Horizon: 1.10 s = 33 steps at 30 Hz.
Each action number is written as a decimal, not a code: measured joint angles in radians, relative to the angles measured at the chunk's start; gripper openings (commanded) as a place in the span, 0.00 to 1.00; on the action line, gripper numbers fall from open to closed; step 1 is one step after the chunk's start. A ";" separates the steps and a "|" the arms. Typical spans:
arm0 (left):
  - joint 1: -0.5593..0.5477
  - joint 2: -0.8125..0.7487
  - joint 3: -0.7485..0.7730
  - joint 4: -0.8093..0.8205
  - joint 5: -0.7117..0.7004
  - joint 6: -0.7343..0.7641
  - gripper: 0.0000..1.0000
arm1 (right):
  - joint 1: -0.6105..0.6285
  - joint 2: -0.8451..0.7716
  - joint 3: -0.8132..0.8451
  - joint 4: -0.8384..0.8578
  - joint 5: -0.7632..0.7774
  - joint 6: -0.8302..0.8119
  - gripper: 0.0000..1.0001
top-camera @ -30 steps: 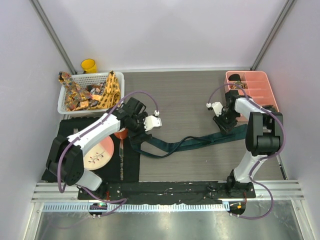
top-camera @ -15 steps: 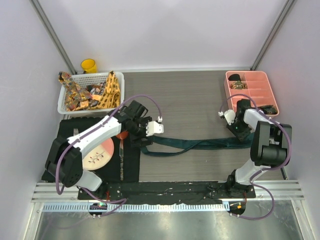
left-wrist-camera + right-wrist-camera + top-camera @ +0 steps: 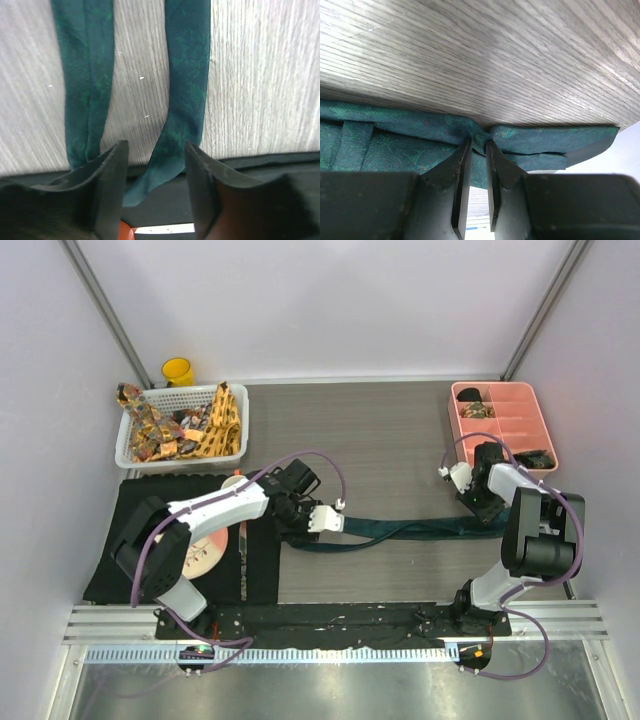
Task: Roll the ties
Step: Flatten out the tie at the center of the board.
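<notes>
White walls (image 3: 330, 310) close in a grey wood-grain table (image 3: 380, 430). A black placemat (image 3: 130, 500) with a plate (image 3: 205, 552) on it lies at the front left. Behind it stands a white basket (image 3: 125, 445) holding the patterned ties (image 3: 190, 430), with a yellow cup (image 3: 178, 371) behind that. A pink tray (image 3: 520, 410) sits at the back right.

The teal tie (image 3: 400, 530) lies across the middle of the table, doubled into two strands, from the placemat's edge to the right side. A second ago it sagged in a loose curve; now it runs nearly straight. The left arm has swung rightward and toward the front. The right arm has moved to the right, taking its end of the tie along.

The left arm reaches low across the placemat. The left claw (image 3: 156, 150) points down, its fingers apart and narrower than before, with one strand of the tie running between them onto the placemat. The right arm is folded close to its base. The right claw (image 3: 477, 145) is clamped on a bunched fold of the teal tie, just above the table.
</notes>
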 measured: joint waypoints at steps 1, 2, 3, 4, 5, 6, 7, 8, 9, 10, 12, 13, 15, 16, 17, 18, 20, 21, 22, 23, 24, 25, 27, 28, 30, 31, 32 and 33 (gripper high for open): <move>-0.003 0.012 -0.001 0.001 -0.009 0.009 0.46 | 0.000 0.000 0.000 0.000 0.002 0.000 0.23; -0.004 0.021 -0.004 0.002 -0.017 0.017 0.43 | 0.000 0.000 0.000 0.000 0.003 -0.001 0.23; -0.004 0.027 -0.008 0.001 -0.024 0.027 0.34 | 0.000 0.000 -0.002 0.001 0.005 -0.003 0.23; -0.004 0.032 -0.010 -0.001 -0.028 0.035 0.28 | 0.000 -0.002 -0.004 0.004 0.006 -0.007 0.23; -0.004 0.037 -0.012 -0.005 -0.032 0.039 0.21 | 0.000 -0.006 -0.008 0.008 0.007 -0.013 0.23; -0.004 0.040 -0.012 -0.009 -0.034 0.041 0.04 | 0.000 -0.011 -0.014 0.013 0.008 -0.019 0.22; -0.004 0.042 -0.010 -0.016 -0.032 0.045 0.00 | 0.000 -0.016 -0.021 0.021 0.012 -0.025 0.22; -0.004 0.042 -0.008 -0.024 -0.030 0.039 0.00 | 0.000 -0.019 -0.026 0.025 0.014 -0.029 0.22; -0.004 0.042 0.002 -0.038 -0.022 0.032 0.00 | 0.000 -0.024 -0.033 0.032 0.019 -0.035 0.22; -0.004 0.042 0.010 -0.044 -0.019 0.016 0.00 | -0.001 -0.027 -0.037 0.035 0.021 -0.041 0.22; 0.000 0.040 0.036 -0.044 -0.008 -0.031 0.00 | -0.003 -0.032 -0.044 0.043 0.026 -0.049 0.22; 0.003 0.034 0.042 -0.029 -0.004 -0.061 0.00 | -0.005 -0.032 -0.045 0.044 0.029 -0.052 0.22; 0.012 0.009 0.042 0.007 -0.003 -0.127 0.00 | -0.008 -0.032 -0.046 0.045 0.034 -0.056 0.22; 0.028 -0.010 0.040 0.027 -0.003 -0.157 0.00 | -0.010 -0.032 -0.046 0.047 0.036 -0.058 0.22; 0.043 -0.033 0.037 0.052 -0.005 -0.187 0.00 | -0.012 -0.032 -0.047 0.048 0.038 -0.060 0.22; 0.058 -0.059 0.032 0.083 -0.008 -0.217 0.00 | -0.013 -0.032 -0.047 0.048 0.040 -0.061 0.22; 0.081 -0.104 0.016 0.144 -0.021 -0.266 0.00 | -0.013 -0.032 -0.047 0.048 0.041 -0.063 0.21; 0.090 -0.117 0.009 0.170 -0.029 -0.286 0.00 | -0.013 -0.032 -0.047 0.048 0.042 -0.063 0.20; 0.095 -0.123 0.002 0.192 -0.038 -0.304 0.00 | -0.013 -0.032 -0.047 0.048 0.042 -0.063 0.20; 0.098 -0.125 -0.006 0.216 -0.049 -0.322 0.00 | -0.013 -0.032 -0.047 0.048 0.043 -0.063 0.19; 0.100 -0.123 -0.018 0.241 -0.062 -0.345 0.00 | -0.014 -0.032 -0.047 0.048 0.044 -0.063 0.19; 0.101 -0.121 -0.027 0.252 -0.068 -0.361 0.00 | -0.014 -0.031 -0.047 0.048 0.046 -0.063 0.19; 0.108 -0.110 -0.044 0.265 -0.074 -0.388 0.10 | -0.016 -0.031 -0.047 0.048 0.047 -0.063 0.19; 0.109 -0.100 -0.046 0.266 -0.075 -0.395 0.17 | -0.018 -0.031 -0.047 0.048 0.047 -0.062 0.19; 0.110 -0.072 -0.046 0.265 -0.081 -0.405 0.40 | -0.019 -0.031 -0.047 0.047 0.047 -0.062 0.18; 0.111 -0.054 -0.042 0.260 -0.089 -0.411 0.48 | -0.019 -0.031 -0.047 0.045 0.046 -0.061 0.18; 0.114 -0.035 -0.039 0.254 -0.094 -0.414 0.55 | -0.019 -0.031 -0.047 0.043 0.045 -0.060 0.18; 0.118 -0.021 -0.034 0.246 -0.094 -0.416 0.90 | -0.019 -0.031 -0.047 0.039 0.045 -0.059 0.18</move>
